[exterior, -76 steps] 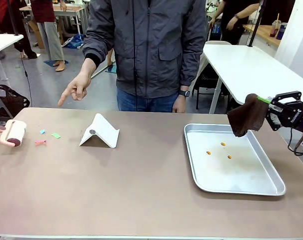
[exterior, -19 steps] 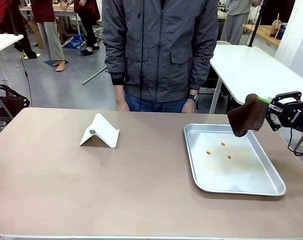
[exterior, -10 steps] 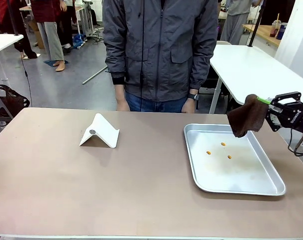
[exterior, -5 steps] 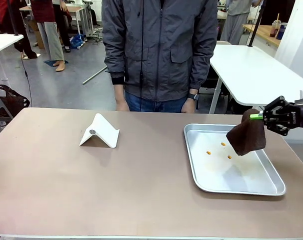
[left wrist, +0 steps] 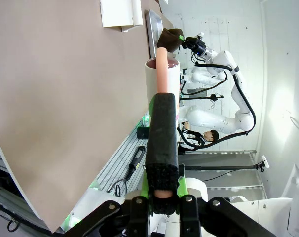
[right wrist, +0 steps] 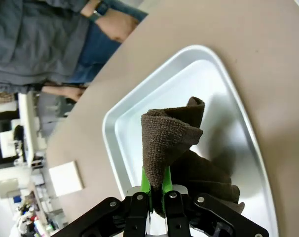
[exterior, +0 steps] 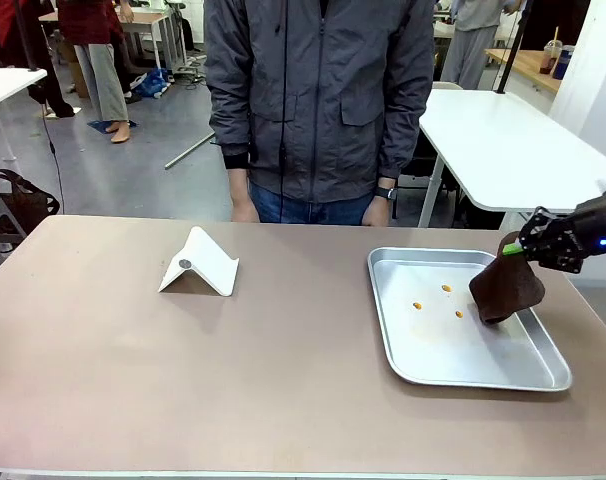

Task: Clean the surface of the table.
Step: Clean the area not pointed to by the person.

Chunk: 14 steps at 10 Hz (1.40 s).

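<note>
So the table (exterior: 233, 370) is the big taupe one running from the near edge up to the person (exterior: 318, 100) at the far edge. Its top looks bare apart from a white folded stand (exterior: 198, 262) toward the far left and a metal tray (exterior: 433, 345) on the right end. The right tool (exterior: 513, 249) is pinched tight on a brown cloth (exterior: 505, 285), whose bottom hangs in the air above the tray floor by the tray's right rim, just beside a few orange crumbs (exterior: 446, 288). Looks like a wipe inside the tray is about to start. To do it well, the cloth should be pressed flat before dragging, then swept toward one tray corner so the crumbs bunch up instead of hopping onto the table. That arm reaches in over the table's right edge, wrist tipped so the fingers point down and in toward the tray. The left tool (left wrist: 162, 192) is clamped on a lint roller (left wrist: 162, 138) by its dark grip and seems to be held in the air off the table's left end.
</note>
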### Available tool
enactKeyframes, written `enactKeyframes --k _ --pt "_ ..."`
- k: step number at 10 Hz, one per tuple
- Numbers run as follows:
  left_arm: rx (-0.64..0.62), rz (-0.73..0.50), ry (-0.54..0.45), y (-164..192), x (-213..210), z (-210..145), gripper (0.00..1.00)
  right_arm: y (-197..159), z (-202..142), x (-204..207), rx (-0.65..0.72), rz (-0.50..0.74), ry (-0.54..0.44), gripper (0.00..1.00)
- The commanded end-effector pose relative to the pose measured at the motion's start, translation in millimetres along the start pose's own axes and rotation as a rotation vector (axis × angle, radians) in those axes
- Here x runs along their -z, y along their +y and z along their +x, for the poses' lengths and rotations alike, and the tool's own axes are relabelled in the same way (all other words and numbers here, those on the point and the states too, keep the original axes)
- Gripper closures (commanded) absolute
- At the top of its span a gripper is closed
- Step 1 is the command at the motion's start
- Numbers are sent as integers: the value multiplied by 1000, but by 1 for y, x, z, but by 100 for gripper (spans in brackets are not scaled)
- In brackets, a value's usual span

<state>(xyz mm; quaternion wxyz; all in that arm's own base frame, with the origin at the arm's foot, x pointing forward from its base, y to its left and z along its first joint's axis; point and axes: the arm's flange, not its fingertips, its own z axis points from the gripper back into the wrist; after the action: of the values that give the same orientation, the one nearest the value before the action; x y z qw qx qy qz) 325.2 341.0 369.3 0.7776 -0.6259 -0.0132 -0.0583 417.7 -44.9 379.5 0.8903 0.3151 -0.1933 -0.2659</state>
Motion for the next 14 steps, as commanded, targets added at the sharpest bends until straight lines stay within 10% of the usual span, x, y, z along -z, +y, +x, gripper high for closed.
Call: enactKeyframes --k 1,14 --pt "-8 -10 -15 -8 -4 1 78 9 14 21 15 -35 28 91" --pt "-8 -10 -15 -8 -4 1 78 23 -9 158 33 95 379 91"
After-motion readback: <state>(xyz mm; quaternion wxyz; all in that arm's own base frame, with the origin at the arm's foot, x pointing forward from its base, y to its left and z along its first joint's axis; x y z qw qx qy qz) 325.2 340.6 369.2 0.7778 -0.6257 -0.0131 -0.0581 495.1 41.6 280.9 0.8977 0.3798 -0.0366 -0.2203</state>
